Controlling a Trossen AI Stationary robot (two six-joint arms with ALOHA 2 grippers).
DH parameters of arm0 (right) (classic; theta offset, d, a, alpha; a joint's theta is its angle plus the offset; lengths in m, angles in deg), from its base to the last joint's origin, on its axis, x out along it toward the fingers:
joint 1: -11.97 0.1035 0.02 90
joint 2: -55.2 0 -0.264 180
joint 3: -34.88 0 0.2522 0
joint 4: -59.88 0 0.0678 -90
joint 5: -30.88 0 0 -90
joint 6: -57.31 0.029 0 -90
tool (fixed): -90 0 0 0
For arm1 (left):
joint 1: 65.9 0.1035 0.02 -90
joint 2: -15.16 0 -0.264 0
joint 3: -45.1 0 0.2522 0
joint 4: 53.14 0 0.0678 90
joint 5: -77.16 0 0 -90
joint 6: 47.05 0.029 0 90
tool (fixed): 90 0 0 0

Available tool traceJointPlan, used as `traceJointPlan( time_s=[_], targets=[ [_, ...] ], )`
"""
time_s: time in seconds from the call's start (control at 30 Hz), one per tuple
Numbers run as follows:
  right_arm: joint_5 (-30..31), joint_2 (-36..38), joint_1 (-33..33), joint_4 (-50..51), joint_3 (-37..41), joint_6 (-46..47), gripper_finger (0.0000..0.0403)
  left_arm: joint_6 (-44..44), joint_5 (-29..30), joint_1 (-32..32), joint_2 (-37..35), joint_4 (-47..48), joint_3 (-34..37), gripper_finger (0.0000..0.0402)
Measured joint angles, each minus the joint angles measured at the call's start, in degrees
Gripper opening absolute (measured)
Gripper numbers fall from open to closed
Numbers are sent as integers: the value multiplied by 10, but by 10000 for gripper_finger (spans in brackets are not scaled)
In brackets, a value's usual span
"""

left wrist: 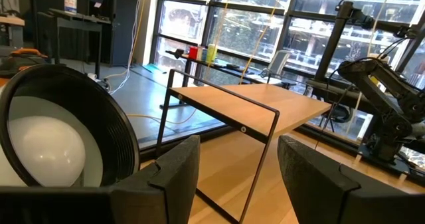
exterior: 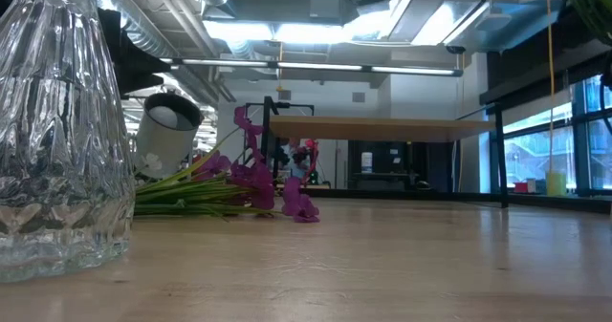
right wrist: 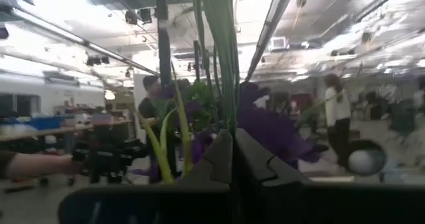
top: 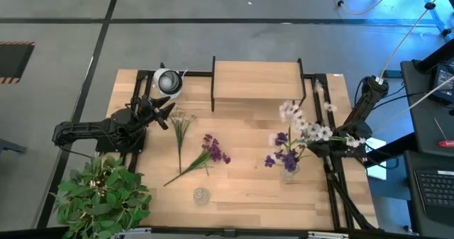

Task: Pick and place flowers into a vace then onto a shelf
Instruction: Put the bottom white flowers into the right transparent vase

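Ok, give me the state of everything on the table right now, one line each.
Left gripper: open, empty, near the lamp.
Right gripper: shut on flower stems.
White flowers: held by the right gripper, over the vase.
Vase: upright, purple flowers in it.
Purple flowers: lying flat on the table.
White-blossom stem: lying flat.
Small glass: upright, apparently empty.
Shelf: nothing on it.

We observe purple and white flowers point(top: 298, 136) on green stems, a light-wood shelf point(top: 255, 81) with black frame, and a clear ribbed vase point(exterior: 59, 131).
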Motion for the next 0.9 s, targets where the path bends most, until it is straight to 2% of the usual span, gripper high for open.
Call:
traceJointPlan(
  time_s=[0.27,0.33,0.73,0.9],
  targets=[
    [145,0,0,5,0,16,0,0,0,0,0,0,0,196],
    [163,-1,0,15,0,16,0,0,0,0,0,0,0,196],
    [31,-19,1,56,0,42,0,0,0,0,0,0,0,196],
    [4,-23,2,59,0,57,0,0,0,0,0,0,0,196]
  ],
)
